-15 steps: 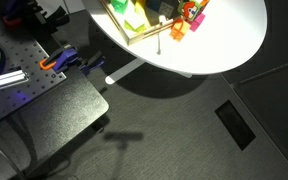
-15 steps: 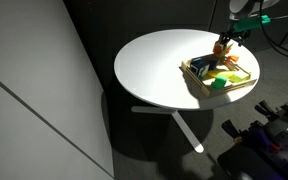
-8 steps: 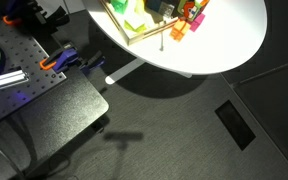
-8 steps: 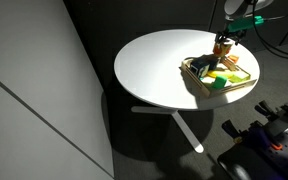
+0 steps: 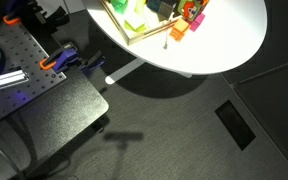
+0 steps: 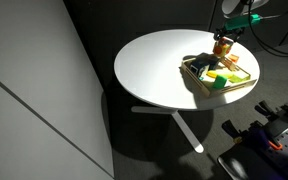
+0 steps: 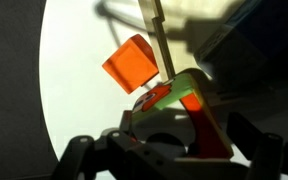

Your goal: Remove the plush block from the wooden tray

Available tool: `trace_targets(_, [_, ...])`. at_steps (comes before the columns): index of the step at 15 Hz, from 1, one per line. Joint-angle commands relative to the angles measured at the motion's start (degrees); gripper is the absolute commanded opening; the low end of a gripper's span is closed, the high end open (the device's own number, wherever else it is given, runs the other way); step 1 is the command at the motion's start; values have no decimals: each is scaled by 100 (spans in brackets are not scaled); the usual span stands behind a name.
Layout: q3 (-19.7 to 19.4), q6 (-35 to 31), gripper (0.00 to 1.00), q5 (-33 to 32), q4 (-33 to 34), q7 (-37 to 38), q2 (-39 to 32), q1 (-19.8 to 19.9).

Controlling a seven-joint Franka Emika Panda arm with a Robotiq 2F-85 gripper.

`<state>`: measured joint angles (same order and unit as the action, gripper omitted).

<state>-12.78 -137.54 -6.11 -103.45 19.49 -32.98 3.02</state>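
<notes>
The hand (image 6: 223, 37) has gone up a little more, its fingers pinching the soft block (image 6: 222, 46). The block hangs right under the hand, clear of the tray (image 6: 190, 81) below. Next, I think, it gets carried sideways.

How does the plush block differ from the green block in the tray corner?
The plush block is multicoloured; the green block is bright green. The plush block is held up by the gripper above the wooden tray; the green block lies inside it. Both are small blocks of similar size.
</notes>
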Motion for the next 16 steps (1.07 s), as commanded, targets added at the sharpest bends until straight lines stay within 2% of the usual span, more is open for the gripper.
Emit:
trace_targets(1, [-137,62,66,-179,245,233,-173,-119])
trace_targets(4, [-166,67,41,-221,265,237,-181,-162])
trace_targets(9, [-180,86,5,-252,311,197,-120,-188])
trace_targets(11, [-177,126,0,-230,347,187,-78,-176])
trace_targets(16, [-203,156,2,-206,483,234,-1,-179])
